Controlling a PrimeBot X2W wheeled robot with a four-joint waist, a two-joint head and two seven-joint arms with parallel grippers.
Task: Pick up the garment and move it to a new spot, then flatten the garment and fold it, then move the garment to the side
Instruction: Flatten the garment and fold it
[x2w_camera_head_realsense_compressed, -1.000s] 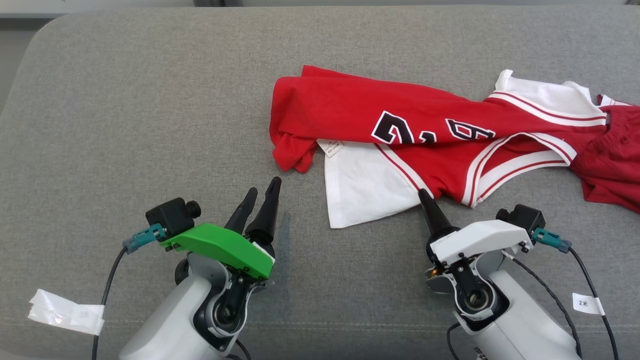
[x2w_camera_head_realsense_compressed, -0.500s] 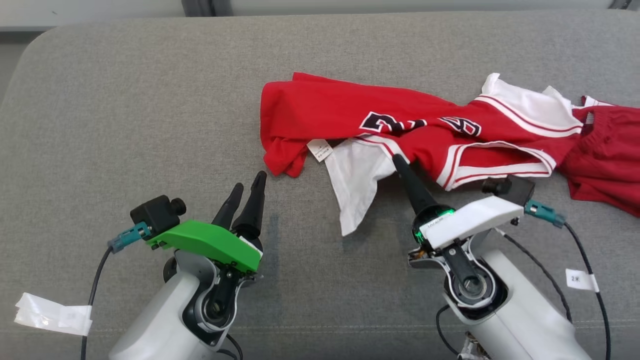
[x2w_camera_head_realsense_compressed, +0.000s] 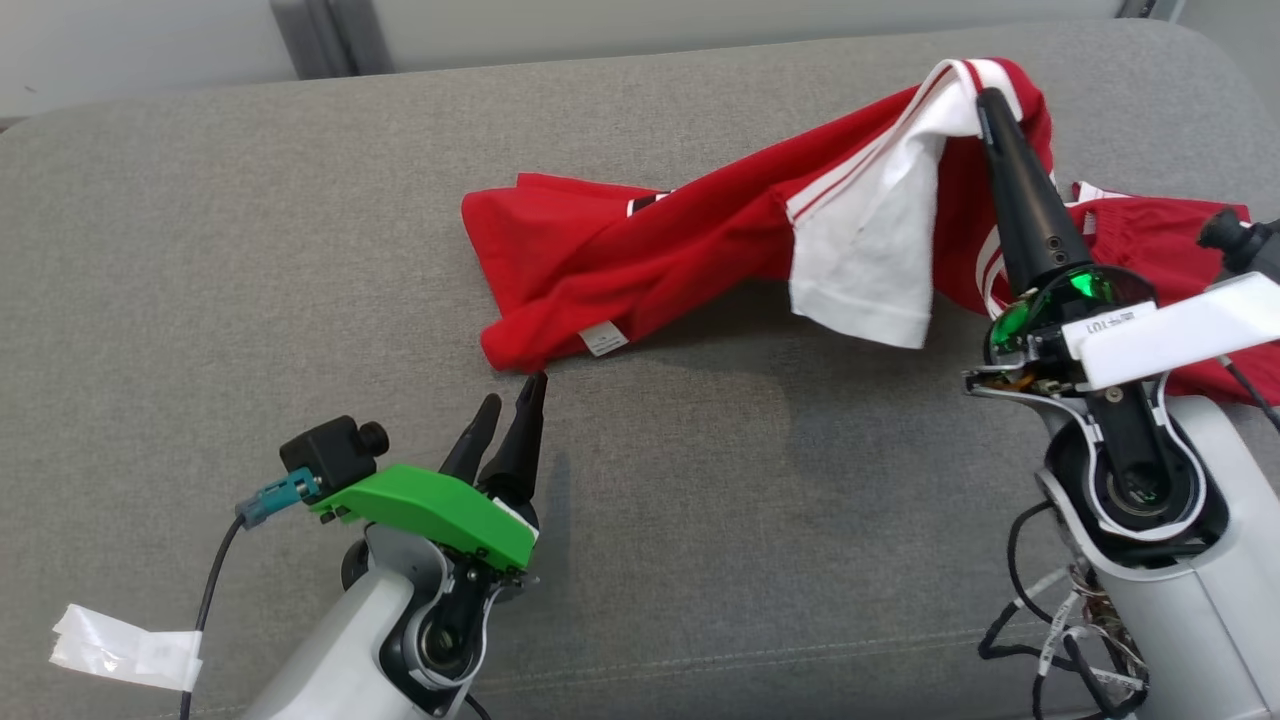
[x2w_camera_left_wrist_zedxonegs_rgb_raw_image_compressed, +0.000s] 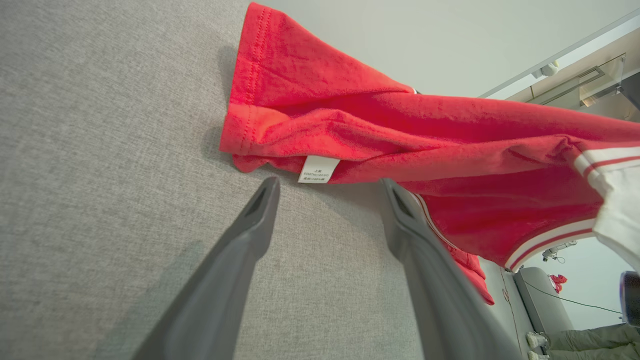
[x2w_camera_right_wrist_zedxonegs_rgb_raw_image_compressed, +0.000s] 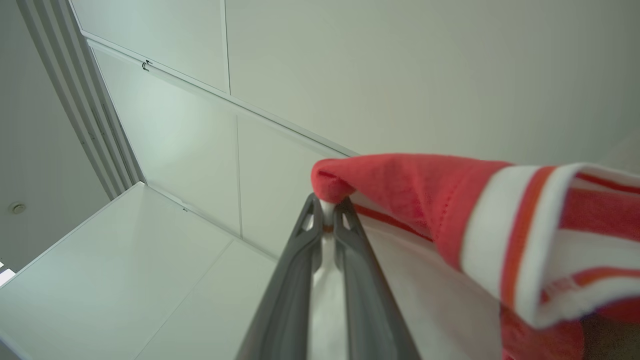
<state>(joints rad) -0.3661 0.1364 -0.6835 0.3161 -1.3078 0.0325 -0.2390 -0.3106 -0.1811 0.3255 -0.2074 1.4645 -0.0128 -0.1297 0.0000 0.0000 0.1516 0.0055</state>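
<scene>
Your right gripper (x2w_camera_head_realsense_compressed: 985, 105) is pinching the white-and-red trim of the garment (x2w_camera_head_realsense_compressed: 650, 240) between closed jaws, holding it raised above the grey cushion (x2w_camera_head_realsense_compressed: 250, 250) while the red body is trailing down onto it. Your left gripper (x2w_camera_head_realsense_compressed: 515, 395) is standing with jaws spread, tips just beside the hem's white label (x2w_camera_head_realsense_compressed: 604, 340).

Left gripper (x2w_camera_head_realsense_compressed: 515, 392) hovers low with fingers spread apart, while right gripper (x2w_camera_head_realsense_compressed: 985, 100) is held high, fingers pinched together.

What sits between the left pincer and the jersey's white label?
Nothing but a short strip of bare grey cushion separates the open left pincer from the label on the red jersey. It is clearest in the left wrist view.
</scene>
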